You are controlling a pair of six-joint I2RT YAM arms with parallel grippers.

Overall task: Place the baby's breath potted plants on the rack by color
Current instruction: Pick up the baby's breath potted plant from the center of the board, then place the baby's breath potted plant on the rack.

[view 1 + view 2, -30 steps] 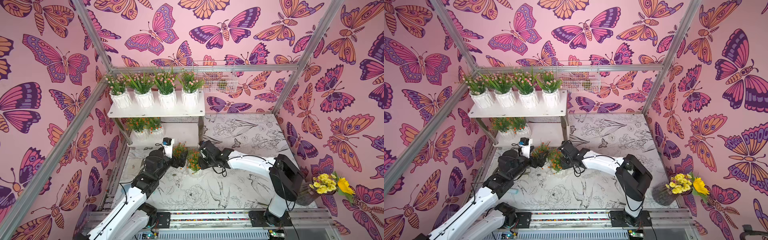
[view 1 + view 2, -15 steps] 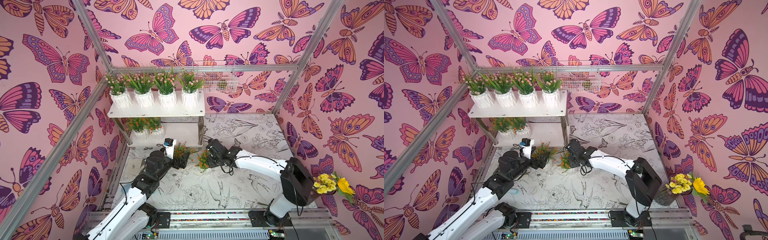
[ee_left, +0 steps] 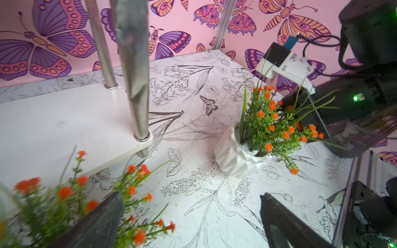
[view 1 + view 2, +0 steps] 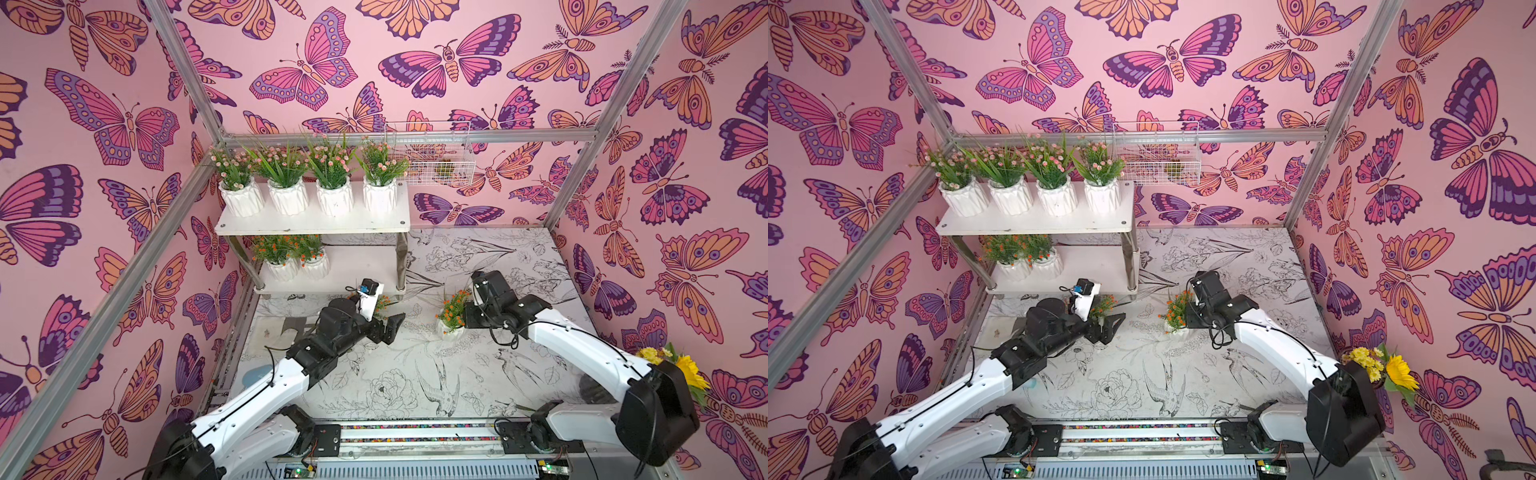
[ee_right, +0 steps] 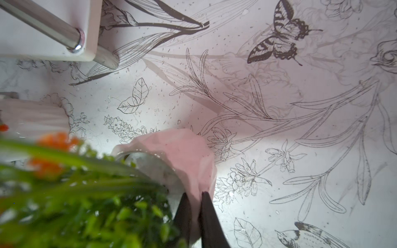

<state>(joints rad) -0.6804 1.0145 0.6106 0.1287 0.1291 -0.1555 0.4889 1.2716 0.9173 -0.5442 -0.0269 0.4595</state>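
Observation:
The rack [image 4: 311, 226] stands at the back left. Several pink baby's breath potted plants [image 4: 307, 174] fill its upper board, and two orange ones [image 4: 291, 257] sit at the left of the lower board [image 3: 53, 120]. My right gripper [image 5: 195, 199] is shut on the white pot's rim [image 5: 182, 154] of a third orange plant [image 4: 451, 318], which leans, low over the table. Another orange plant [image 4: 380, 305] stands in front of the rack. My left gripper [image 4: 392, 328] is open beside it, its foliage [image 3: 64, 204] across one finger [image 3: 103, 214] and nothing between the jaws.
A white wire basket [image 4: 432, 153] hangs on the back wall, right of the rack. A yellow sunflower bunch [image 4: 681, 365] sits at the right wall behind my right arm. The rack's silver leg [image 3: 133, 85] rises close to my left gripper.
My right gripper has carried its orange plant to the right, away from the left gripper and the other plant. The left gripper has edged slightly right and stays open.

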